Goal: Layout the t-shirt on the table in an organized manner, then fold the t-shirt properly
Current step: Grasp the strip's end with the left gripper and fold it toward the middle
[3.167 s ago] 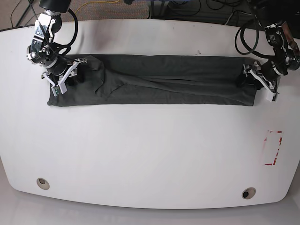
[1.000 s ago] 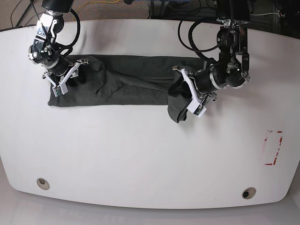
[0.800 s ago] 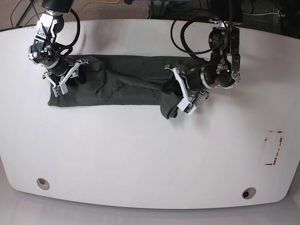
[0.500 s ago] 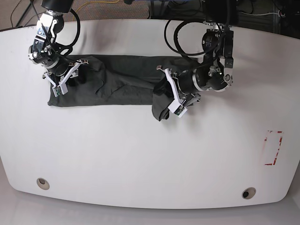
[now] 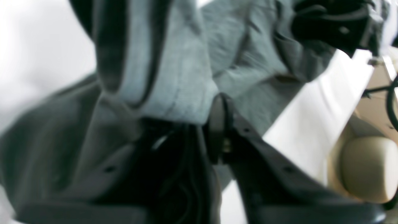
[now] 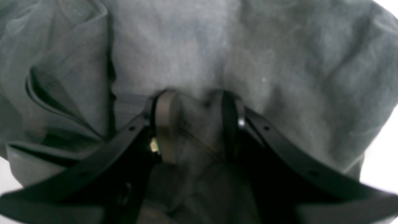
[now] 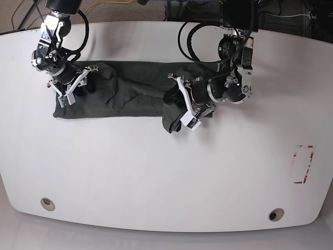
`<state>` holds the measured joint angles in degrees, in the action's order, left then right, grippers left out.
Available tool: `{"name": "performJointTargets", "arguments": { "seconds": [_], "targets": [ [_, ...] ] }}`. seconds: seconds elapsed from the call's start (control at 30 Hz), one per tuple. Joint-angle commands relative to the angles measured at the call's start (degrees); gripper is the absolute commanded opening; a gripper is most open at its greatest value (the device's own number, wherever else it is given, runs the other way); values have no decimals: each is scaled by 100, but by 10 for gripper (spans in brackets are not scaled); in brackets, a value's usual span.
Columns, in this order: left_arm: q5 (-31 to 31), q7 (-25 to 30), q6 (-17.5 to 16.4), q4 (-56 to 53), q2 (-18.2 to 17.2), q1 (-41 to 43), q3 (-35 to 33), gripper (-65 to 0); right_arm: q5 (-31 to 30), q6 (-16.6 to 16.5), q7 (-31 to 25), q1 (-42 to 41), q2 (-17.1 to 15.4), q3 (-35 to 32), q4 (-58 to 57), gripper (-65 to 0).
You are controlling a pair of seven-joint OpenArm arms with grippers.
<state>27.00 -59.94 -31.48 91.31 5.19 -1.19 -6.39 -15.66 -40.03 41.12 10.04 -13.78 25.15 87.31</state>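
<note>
The dark charcoal-grey soft-cloth t-shirt (image 7: 125,94) lies as a long band across the far part of the glossy white table (image 7: 156,177), its one end doubled back toward the middle. The left gripper (image 7: 183,107) carries that end pinched in its jaws. The right gripper (image 6: 196,124) is parted over the other end.

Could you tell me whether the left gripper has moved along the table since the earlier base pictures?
Yes. The left gripper has carried its end of the t-shirt leftward in the base view, away from the red-and-white marking, toward the right gripper.
</note>
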Motion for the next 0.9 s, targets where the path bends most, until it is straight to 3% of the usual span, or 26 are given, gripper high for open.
{"name": "performJointTargets", "arguments": {
  "seconds": [0.0, 0.23, 0.43, 0.67, 0.87],
  "targets": [
    [161, 144, -30, 78, 74, -79, -95, -431, 58, 3, 138, -15, -33, 13, 38, -433],
    [187, 91, -30, 131, 338, -87, -315, -353, 58, 3, 138, -15, -33, 13, 38, -433],
    [196, -67, -47, 315, 381, -87, -772, -356, 58, 3, 138, -15, -33, 13, 38, -433],
    [179, -94, -65, 852, 373, -61, -807, -353, 58, 3, 138, -15, -33, 13, 38, -433],
    [179, -67, -65, 834, -137, -79, -411, -356, 58, 3, 138, -15, -33, 13, 47, -433]
  ]
}}
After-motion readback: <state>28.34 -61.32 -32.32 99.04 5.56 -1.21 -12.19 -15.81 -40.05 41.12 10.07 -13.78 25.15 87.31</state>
